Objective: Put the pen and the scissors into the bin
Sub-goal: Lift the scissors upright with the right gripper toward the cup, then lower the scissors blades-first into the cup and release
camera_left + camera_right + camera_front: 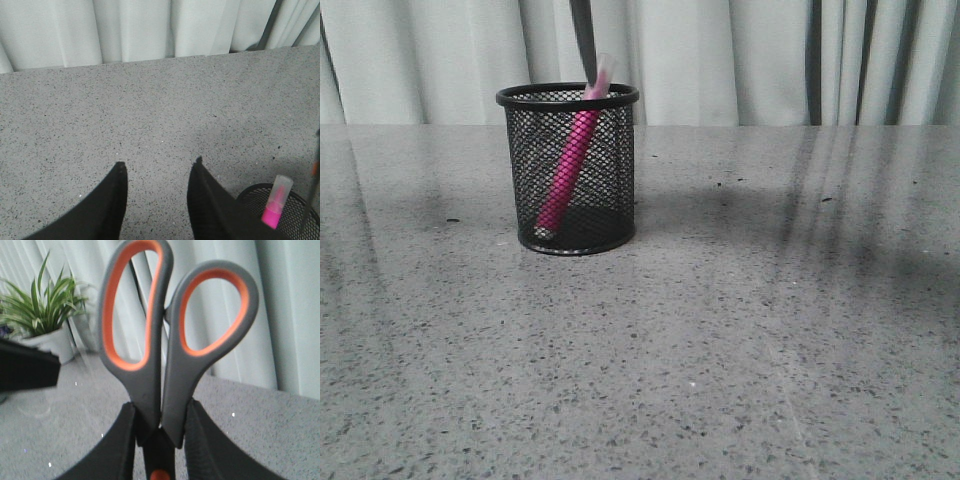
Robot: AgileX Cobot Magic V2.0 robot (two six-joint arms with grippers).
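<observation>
The black mesh bin (610,170) stands on the grey table, left of centre. The pink pen (568,165) leans inside it, its pale cap above the rim. A dark blade of the scissors (583,40) hangs down from above to the bin's rim. My right gripper (160,412) is shut on the scissors (172,385) just below the grey, orange-lined handles, blades pointing down. My left gripper (159,167) is open and holds nothing, above bare table beside the bin (252,189); the pen (276,202) and a thin scissors blade (309,210) show there.
Pale curtains hang behind the table's far edge. A potted green plant (40,310) stands off to one side in the right wrist view, with a blurred black block (25,371) near it.
</observation>
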